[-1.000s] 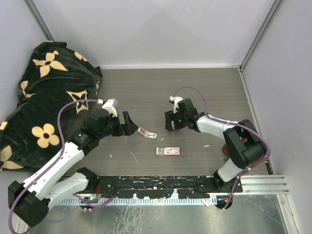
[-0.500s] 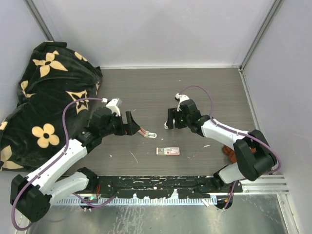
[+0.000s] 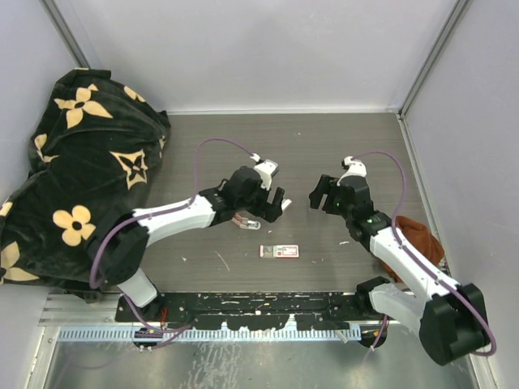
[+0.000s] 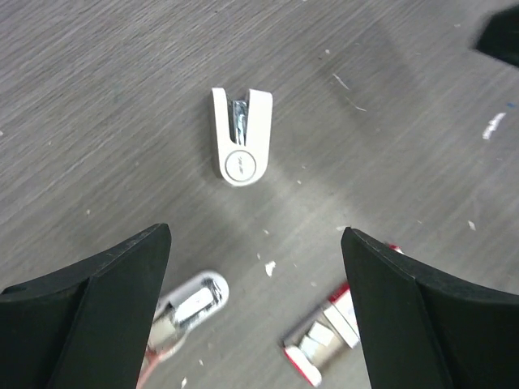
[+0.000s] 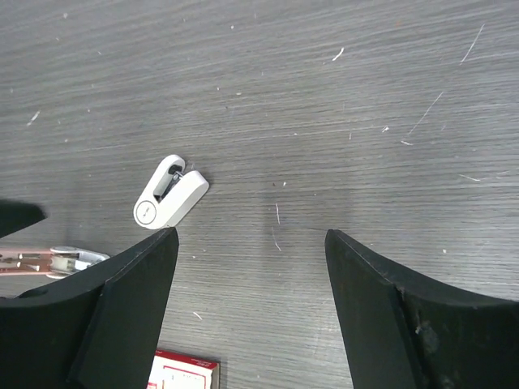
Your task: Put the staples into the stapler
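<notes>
The staples' red-and-white box (image 3: 280, 251) lies flat near the table's front middle; it also shows in the left wrist view (image 4: 328, 336) and the right wrist view (image 5: 182, 369). A pink-and-white stapler (image 3: 243, 220) lies open just left of it, blurred in the left wrist view (image 4: 186, 312). A small white stapler (image 4: 241, 136) lies on the wood ahead of both grippers and shows in the right wrist view (image 5: 170, 203). My left gripper (image 3: 274, 204) hangs open and empty above the box and pink stapler. My right gripper (image 3: 316, 194) is open and empty to the right.
A black blanket with tan flowers (image 3: 73, 162) fills the left side. A brown cloth (image 3: 418, 235) lies by the right wall behind the right arm. Grey walls enclose the back and sides. The arms' base rail (image 3: 259, 304) runs along the front edge.
My left gripper has swung right to the table's middle, over the pink stapler. My right gripper has drawn back to the right. Both stay open; no object has moved.
</notes>
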You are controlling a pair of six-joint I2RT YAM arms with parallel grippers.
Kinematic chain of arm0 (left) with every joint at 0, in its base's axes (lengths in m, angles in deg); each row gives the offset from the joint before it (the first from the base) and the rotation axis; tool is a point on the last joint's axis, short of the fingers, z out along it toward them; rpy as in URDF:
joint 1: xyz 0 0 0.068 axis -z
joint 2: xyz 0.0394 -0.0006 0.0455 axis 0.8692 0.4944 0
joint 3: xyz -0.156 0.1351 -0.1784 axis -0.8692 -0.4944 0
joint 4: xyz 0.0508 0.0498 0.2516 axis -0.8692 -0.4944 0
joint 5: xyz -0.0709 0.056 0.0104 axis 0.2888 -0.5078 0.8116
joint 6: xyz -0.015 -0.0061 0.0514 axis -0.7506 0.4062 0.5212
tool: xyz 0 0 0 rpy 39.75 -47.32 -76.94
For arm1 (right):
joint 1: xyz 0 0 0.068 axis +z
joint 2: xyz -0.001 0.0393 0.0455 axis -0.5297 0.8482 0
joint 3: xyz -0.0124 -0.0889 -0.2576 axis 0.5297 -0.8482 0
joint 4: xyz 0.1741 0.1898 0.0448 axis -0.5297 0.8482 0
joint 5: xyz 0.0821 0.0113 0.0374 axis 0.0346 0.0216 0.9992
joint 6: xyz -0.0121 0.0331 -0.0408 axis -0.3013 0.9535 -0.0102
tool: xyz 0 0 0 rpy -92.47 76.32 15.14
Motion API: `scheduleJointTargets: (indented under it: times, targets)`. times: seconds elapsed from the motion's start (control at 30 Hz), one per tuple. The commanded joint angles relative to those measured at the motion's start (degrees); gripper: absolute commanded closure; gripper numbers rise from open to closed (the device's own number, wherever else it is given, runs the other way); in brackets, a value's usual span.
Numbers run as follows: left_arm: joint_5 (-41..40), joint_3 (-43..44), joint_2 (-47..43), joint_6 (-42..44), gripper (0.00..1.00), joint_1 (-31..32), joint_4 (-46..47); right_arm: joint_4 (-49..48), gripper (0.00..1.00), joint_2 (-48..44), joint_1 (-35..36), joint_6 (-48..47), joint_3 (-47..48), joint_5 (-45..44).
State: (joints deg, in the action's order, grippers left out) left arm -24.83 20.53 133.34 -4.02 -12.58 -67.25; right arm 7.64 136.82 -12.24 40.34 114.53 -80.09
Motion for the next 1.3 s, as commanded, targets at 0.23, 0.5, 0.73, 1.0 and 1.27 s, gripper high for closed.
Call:
scheduleJointTargets:
  times: [0.23,0.5,0.73,1.0,1.27]
  targets:
    - [0.2,12.6,17.9,10.5,0.17,-0.3,8.6,1.4,0.2,-7.7,-0.2,1.2,-2.9,-3.7]
    - [-2.4,14.9,23.0,13.4,0.39,1.1,6.9,1.4,0.2,-9.2,-0.4,1.4,-3.9,-4.6]
    - [-5.8,15.3,24.5,14.8,0.67,2.8,5.7,1.7,0.2,-10.0,-0.7,1.4,-4.4,-4.8]
    - [-2.5,8.8,11.7,11.1,0.97,2.8,5.6,5.1,0.2,-14.8,-0.9,1.5,-3.0,1.2]
    - [21.7,3.8,-9.8,0.2,1.0,-2.0,-3.1,8.0,0.19,-16.4,-1.3,3.2,2.8,20.4]
